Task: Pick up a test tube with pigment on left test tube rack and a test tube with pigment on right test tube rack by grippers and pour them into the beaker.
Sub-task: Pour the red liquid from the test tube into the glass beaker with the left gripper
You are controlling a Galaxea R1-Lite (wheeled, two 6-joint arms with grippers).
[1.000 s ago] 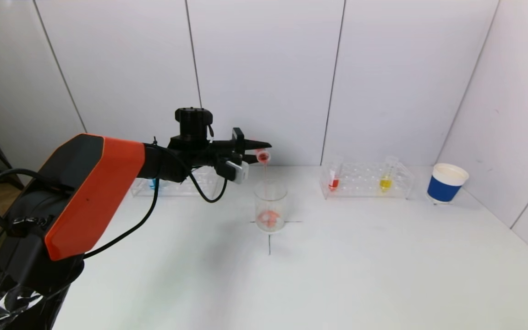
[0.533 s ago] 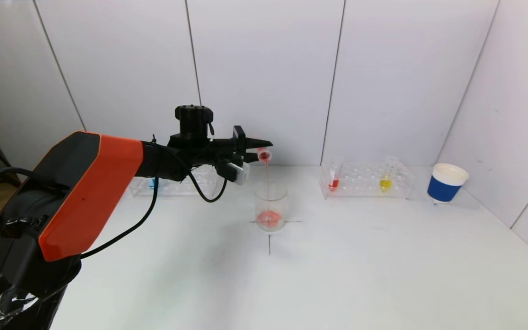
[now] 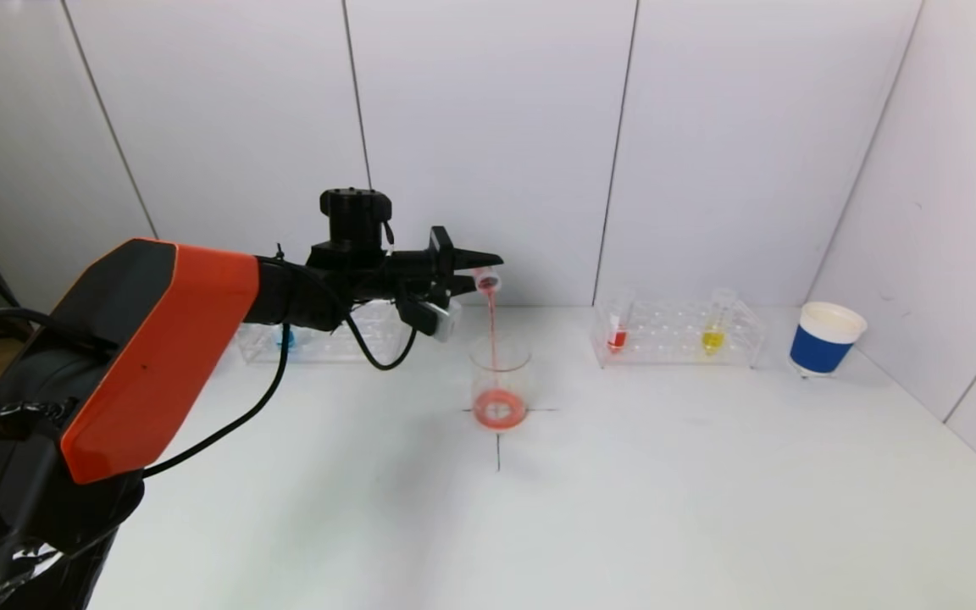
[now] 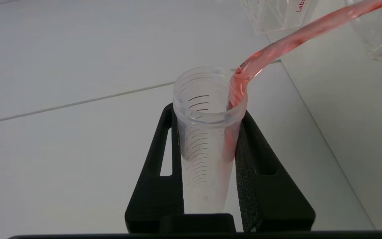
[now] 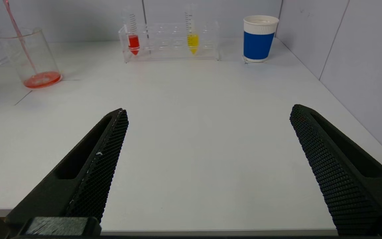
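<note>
My left gripper is shut on a clear graduated test tube, tipped on its side above the glass beaker. A thin red stream runs from the tube's mouth down into the beaker, where red liquid covers the bottom. The left rack behind the arm holds a blue tube. The right rack holds a red tube and a yellow tube. My right gripper is open and empty, held well above the table's near edge, out of the head view.
A blue and white paper cup stands at the far right beside the right rack, near the side wall. A black cross mark lies on the white table under the beaker. White wall panels close the back and the right side.
The left gripper has risen slightly and tipped the tube further. The stream has grown steadier and the red liquid in the beaker has deepened.
</note>
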